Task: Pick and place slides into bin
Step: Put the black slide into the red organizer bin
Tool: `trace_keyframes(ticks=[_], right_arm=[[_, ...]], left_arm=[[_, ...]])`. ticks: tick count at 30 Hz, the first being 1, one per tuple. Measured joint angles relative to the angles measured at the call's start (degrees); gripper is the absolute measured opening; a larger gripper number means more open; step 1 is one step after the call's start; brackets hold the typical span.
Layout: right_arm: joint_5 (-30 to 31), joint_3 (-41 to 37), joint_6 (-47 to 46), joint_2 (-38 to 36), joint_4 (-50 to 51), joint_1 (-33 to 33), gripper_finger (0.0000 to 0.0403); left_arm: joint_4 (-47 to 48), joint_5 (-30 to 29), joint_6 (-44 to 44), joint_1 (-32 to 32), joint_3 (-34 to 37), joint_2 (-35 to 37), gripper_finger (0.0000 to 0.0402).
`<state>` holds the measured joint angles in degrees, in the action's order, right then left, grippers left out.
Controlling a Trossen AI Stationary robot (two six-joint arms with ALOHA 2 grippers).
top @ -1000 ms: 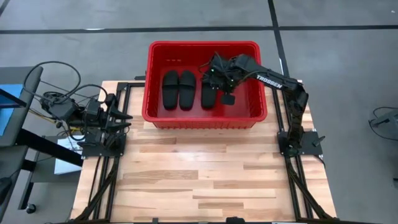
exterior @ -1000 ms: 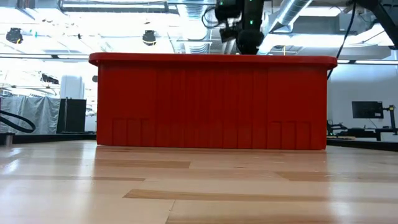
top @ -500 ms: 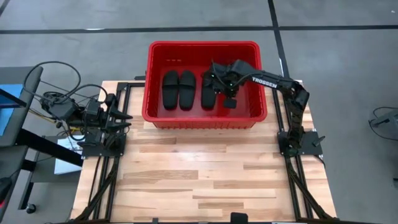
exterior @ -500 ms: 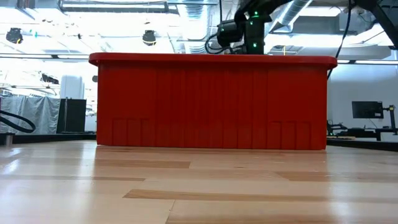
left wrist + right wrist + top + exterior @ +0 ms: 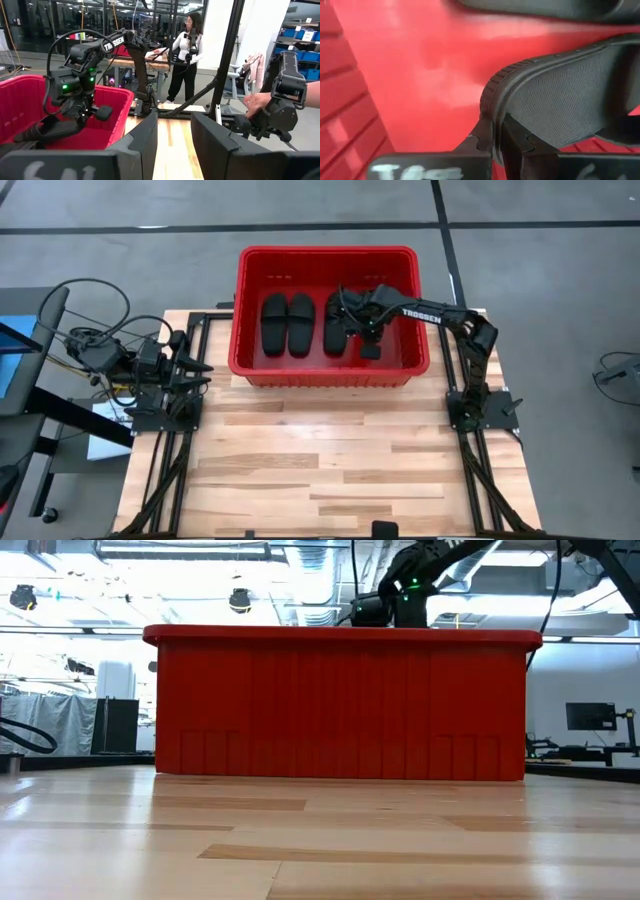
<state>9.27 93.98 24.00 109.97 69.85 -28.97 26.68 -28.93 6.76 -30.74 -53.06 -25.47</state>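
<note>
While seen from above: right gripper [image 5: 362, 330] over the red bin [image 5: 330, 373], clenched on one slide [image 5: 358, 332], beside three slides [image 5: 288, 325] lying flat. Left wrist: same slide [image 5: 47, 130] hanging inside. Left gripper [image 5: 200, 367] parked at table's left edge, fingers parted, holding nothing.

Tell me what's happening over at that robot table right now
The right arm is reaching into the red bin with its hand shut on a black slide, held low inside, beside three slides already lying on the bin floor. The left hand waits off the table's left edge, holding nothing. No slides show on the wooden table, so this looks like the last one going in.
</note>
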Motion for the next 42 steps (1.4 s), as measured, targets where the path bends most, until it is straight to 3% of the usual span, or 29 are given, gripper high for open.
trace_keyframes(ticks=[20, 31, 42], right_arm=[[-1.4, -3.2, 1.6, 0.0, -4.3, -2.3, 0.0002], [-1.7, -3.2, 1.5, 0.0, -4.8, -2.3, 0.0058], [-1.7, -3.2, 1.5, 0.0, -4.8, -2.3, 0.0066]], left_arm=[[0.0, 0.0, 0.1, 0.0, 0.0, 0.0, 0.0108], [0.0, 0.0, 0.1, 0.0, 0.0, 0.0, 0.0108], [0.0, 0.0, 0.1, 0.0, 0.0, 0.0, 0.0108]])
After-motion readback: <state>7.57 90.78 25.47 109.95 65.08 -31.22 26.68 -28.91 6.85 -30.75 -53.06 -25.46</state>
